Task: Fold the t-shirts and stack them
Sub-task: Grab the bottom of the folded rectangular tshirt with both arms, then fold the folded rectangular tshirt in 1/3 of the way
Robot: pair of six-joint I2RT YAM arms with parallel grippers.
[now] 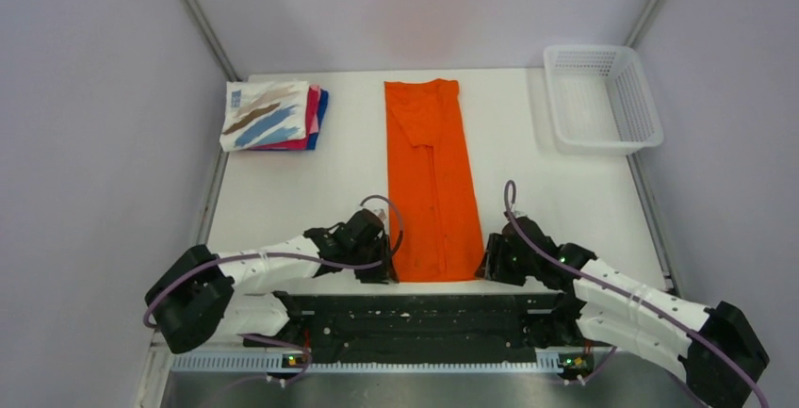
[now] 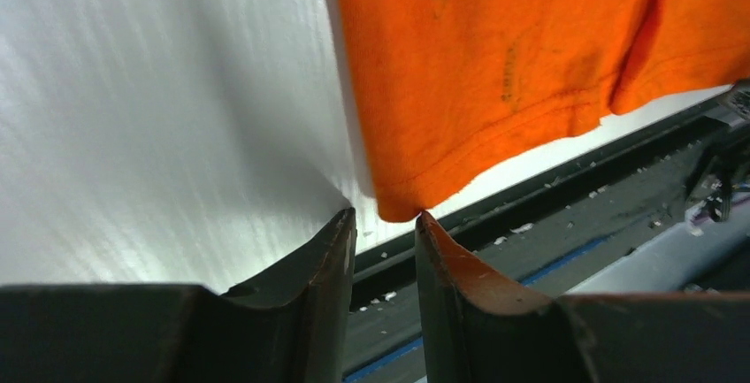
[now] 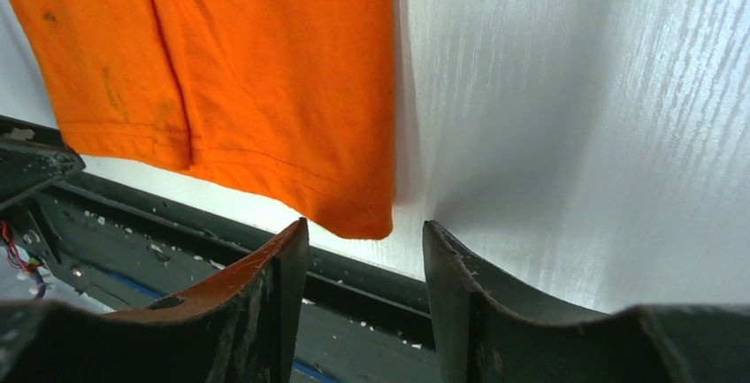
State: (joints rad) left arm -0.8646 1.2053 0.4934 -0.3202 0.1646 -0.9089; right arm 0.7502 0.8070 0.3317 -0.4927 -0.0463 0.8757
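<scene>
From above, the orange tee [image 1: 429,182] lies flat on the white table [image 1: 283,201], folded into a long narrow strip. It runs from the far edge down the middle to the near edge. At the far left corner sits a stack [image 1: 273,116] of folded tees. A white one with blue and brown strokes is on top, and pink and blue edges show on its right side. A white mesh basket [image 1: 592,49] stands at the far right, well apart from the cloth. The left gripper [image 1: 384,274] is at the strip's near left corner and the right gripper [image 1: 485,267] at its near right corner. Both are low, just ahead of the dark rail [image 1: 415,318].

In the left wrist view, the fingers [image 2: 323,268] stand apart with a narrow gap between them. The tee's hemmed corner comes down right to the mouth of that gap, at the tips. The cloth is not pinched between them.

In the right wrist view, the jaws stand wider apart. The tee's other near corner lies just beyond the tips, closer to the left finger [image 3: 265,286], with bare table ahead of the other. Nothing is clamped here either.
</scene>
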